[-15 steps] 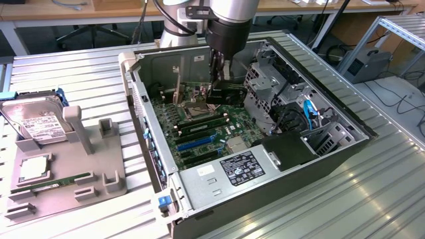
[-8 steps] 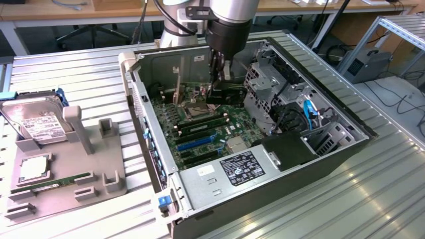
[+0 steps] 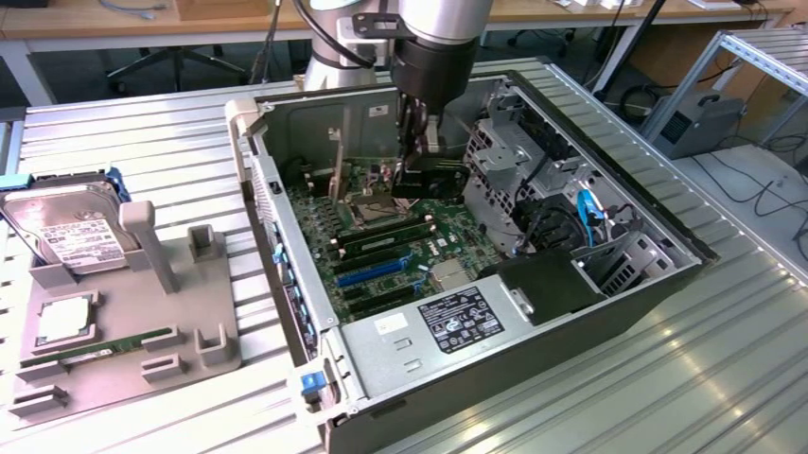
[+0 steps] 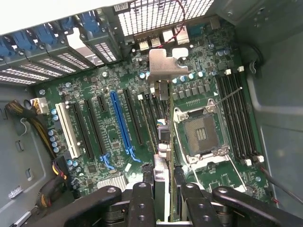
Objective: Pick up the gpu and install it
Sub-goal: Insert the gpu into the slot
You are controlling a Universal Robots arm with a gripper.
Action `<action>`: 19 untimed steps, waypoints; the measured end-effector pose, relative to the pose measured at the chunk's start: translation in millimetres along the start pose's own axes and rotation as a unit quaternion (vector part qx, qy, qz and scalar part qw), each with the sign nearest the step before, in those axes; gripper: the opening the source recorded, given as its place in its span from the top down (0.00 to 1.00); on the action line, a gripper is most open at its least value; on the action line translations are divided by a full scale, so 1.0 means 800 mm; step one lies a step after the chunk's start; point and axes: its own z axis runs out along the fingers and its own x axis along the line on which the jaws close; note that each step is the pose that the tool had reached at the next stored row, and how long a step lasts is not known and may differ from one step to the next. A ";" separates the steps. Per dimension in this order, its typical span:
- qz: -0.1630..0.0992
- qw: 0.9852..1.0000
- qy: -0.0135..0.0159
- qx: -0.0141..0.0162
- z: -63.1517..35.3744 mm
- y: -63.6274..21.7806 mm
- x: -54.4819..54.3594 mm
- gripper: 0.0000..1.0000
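Observation:
My gripper [image 3: 417, 168] is lowered into the open computer case [image 3: 284, 142] and hangs over the motherboard [image 3: 378, 236]. It is shut on the gpu [image 4: 163, 163], a thin black card seen edge-on between the two fingers [image 4: 142, 198]. The card's silver bracket [image 4: 168, 64] points toward the perforated rear wall of the case. The gpu hangs above the black slots between the long blue slot [image 4: 120, 125] and the empty CPU socket [image 4: 201, 132]. In the exterior view it shows as a dark block [image 3: 427, 184] under the gripper.
A metal drive cage [image 3: 505, 161] and cables stand close on the exterior view's right of the gripper. The power supply [image 3: 442, 326] closes the near end of the case. Outside, a grey fixture [image 3: 189, 331] holds a hard drive [image 3: 70, 232], a processor [image 3: 63, 322] and a green memory stick [image 3: 108, 345].

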 end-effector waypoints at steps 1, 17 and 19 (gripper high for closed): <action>-0.001 1.000 0.000 0.000 0.000 0.000 0.000 0.73; -0.089 0.996 0.001 -0.002 0.006 0.000 0.000 0.73; -0.109 0.994 0.002 -0.002 0.006 0.000 0.000 0.73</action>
